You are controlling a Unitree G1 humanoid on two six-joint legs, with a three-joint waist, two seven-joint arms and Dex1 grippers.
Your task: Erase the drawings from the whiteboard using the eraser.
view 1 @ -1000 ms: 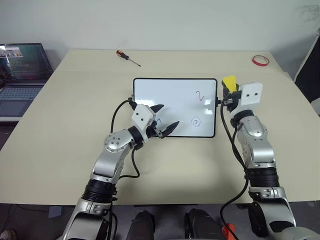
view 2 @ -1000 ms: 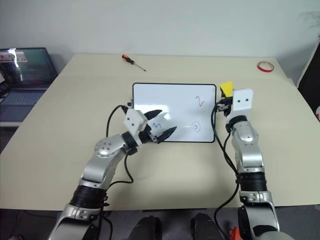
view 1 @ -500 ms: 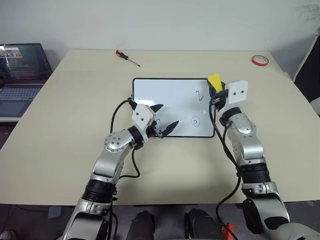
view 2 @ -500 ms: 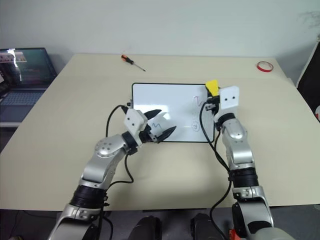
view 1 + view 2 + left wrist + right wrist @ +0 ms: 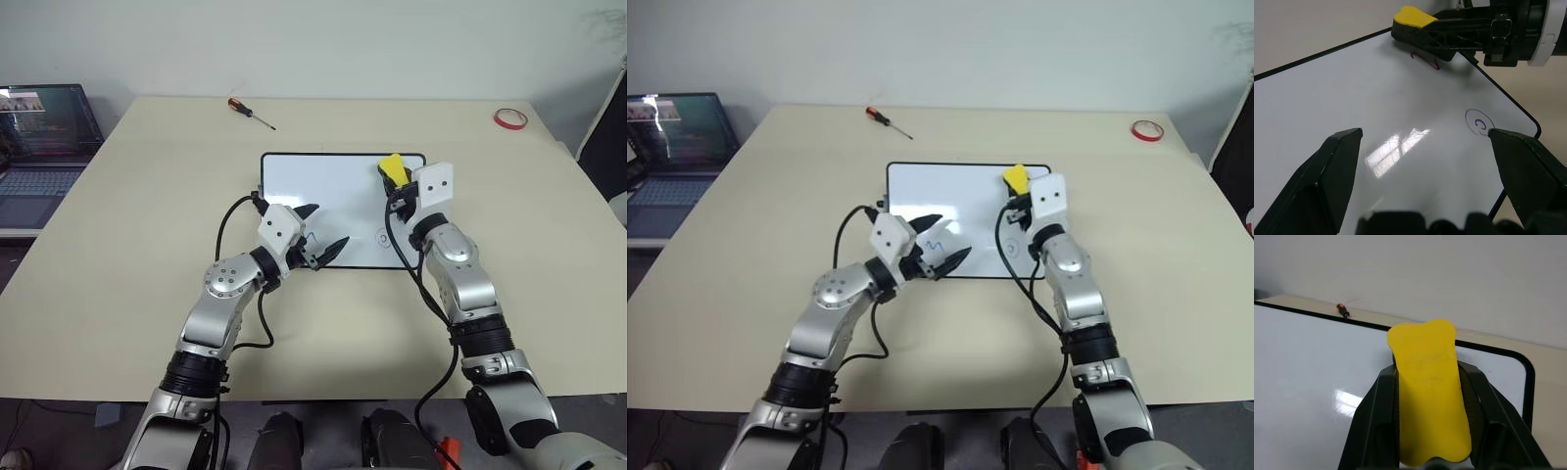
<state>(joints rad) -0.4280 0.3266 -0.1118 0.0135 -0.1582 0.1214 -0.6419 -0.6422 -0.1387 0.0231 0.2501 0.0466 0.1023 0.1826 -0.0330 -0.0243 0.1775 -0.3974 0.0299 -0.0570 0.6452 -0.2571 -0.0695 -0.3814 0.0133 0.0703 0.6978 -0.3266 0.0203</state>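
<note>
I have the eraser [image 5: 392, 167] clamped in the right jaws [image 5: 395, 182], which pinch its sides so the yellow block bulges at its tip, and it hangs over the far right part of the whiteboard [image 5: 323, 186]. From the left wrist view the red squiggle [image 5: 1425, 59] sits directly under the eraser, partly hidden by it; I cannot tell whether the dark face is touching the board yet. I judge this to be the start of the first wipe, with all three drawings still there. Next I need to press the eraser flat onto the glossy surface and rub across the red mark, then come back toward myself for the purple circle [image 5: 1477, 122], which lies just on the near side of the right jaws.

My left jaws [image 5: 942, 245] stand spread and empty over the near edge of the board, with the blue wavy line [image 5: 936, 244] between their tips. I think they will have to move aside before I can wipe that mark.

Well beyond the jaws on the tabletop [image 5: 147, 196] lie a screwdriver [image 5: 251, 112] and a red tape ring [image 5: 509, 118]; a laptop [image 5: 44, 127] sits off to the left. None of these obstructs the wiping.
</note>
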